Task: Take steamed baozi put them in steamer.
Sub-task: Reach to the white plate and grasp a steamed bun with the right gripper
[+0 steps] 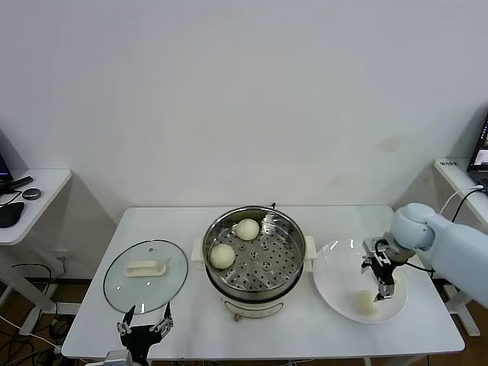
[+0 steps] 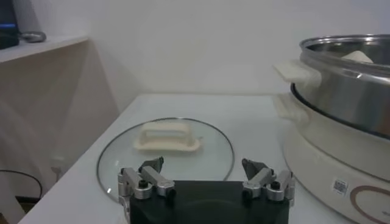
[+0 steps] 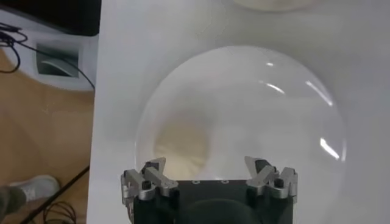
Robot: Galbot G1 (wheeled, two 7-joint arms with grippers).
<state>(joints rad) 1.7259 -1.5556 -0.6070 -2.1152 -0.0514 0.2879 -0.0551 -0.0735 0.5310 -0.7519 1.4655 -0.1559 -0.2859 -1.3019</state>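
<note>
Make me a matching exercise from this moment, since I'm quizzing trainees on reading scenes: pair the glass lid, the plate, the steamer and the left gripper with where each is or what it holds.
Things:
1. glass lid
2. plate
3. steamer
4. left gripper

Descriptions:
A. holds two baozi on its perforated tray
B. holds baozi, under the open right gripper
C. lies flat on the table's left part
D. open, idle at the table's near edge by the lid

Pairs: 1-C, 2-B, 3-A, 4-D
</note>
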